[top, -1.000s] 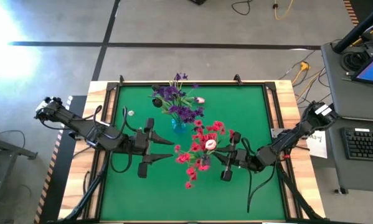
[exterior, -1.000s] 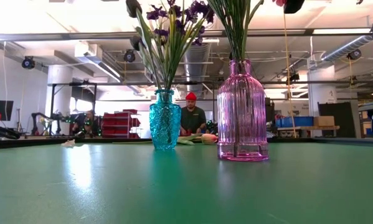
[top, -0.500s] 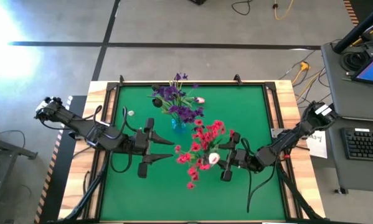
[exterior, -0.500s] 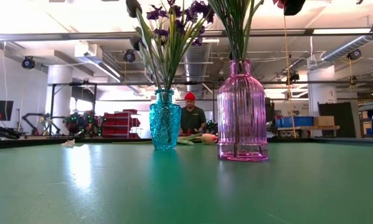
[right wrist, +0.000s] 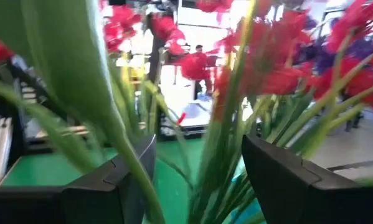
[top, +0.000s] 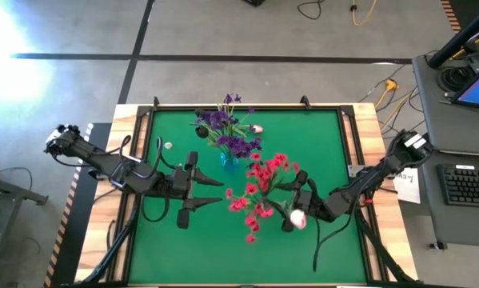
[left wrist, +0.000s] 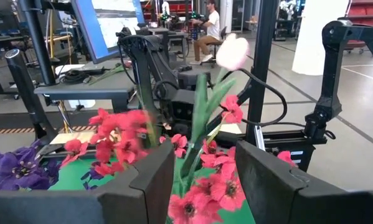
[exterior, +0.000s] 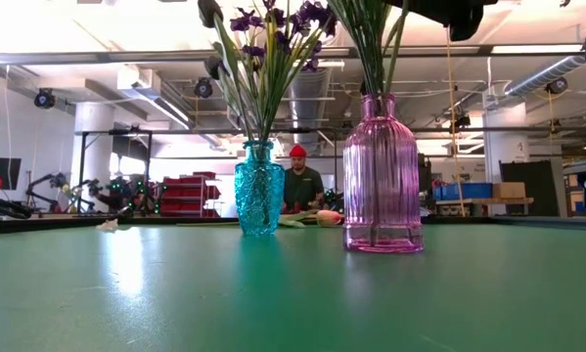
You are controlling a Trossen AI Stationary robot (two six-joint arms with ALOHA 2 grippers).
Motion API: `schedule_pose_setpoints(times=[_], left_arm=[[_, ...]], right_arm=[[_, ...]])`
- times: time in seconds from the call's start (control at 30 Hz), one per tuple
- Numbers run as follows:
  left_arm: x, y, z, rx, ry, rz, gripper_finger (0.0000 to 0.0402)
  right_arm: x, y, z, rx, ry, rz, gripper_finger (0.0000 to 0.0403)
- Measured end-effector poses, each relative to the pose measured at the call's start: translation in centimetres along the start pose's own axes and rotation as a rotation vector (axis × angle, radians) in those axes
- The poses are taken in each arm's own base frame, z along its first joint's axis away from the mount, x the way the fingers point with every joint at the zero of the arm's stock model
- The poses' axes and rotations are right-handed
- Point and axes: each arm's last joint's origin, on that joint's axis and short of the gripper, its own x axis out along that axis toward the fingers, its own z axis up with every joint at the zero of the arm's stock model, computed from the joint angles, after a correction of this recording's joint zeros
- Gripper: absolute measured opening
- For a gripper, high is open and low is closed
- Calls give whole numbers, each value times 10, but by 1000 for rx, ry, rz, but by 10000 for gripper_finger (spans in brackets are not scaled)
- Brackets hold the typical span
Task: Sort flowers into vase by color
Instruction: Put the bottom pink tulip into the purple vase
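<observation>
A pink glass vase (exterior: 380, 176) stands mid-table and holds a bunch of red flowers (top: 259, 188) and one white-pink tulip. The tulip's bud (top: 297, 217) leans out over my right gripper (top: 285, 206), which is open with the bunch's green stems (right wrist: 220, 149) between its fingers. On the bunch's other side, my left gripper (top: 221, 192) is also open, and red blossoms (left wrist: 202, 199) show between its fingertips. A blue vase (exterior: 259, 188) with purple flowers (top: 223, 128) stands farther back. My right gripper's fingers stand on either side of the stems above the pink vase. The tulip's leaf (right wrist: 121, 146) runs close past one finger (right wrist: 127, 180), and I cannot tell whether they touch. My left gripper: I cannot tell whether its fingers touch the red blossoms.
Another tulip (top: 257, 128) lies flat on the green mat near the far edge, right of the purple flowers. A small white scrap (top: 168, 146) lies at the far left. A person stands at a bench in the room beyond the table.
My right gripper has opened. The tulip, let go, has tipped over: its bud has swung from above the red bunch out toward the right gripper, with its stem still in the pink vase.
</observation>
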Motion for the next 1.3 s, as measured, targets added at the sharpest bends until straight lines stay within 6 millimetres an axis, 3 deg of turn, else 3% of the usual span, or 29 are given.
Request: schedule_pose_setpoints(times=[0.37,0.77,0.93,1.3], left_arm=[[0,0,0,0,-1,3,160],[0,0,0,0,-1,3,160],[0,0,0,0,0,3,160],[0,0,0,0,0,3,160]], right_arm=[[-2,-3,8,48,-19,6,203],[4,5,15,-7,19,67,19],[15,16,28,-72,94,75,13],[30,18,48,-4,247,62,12]])
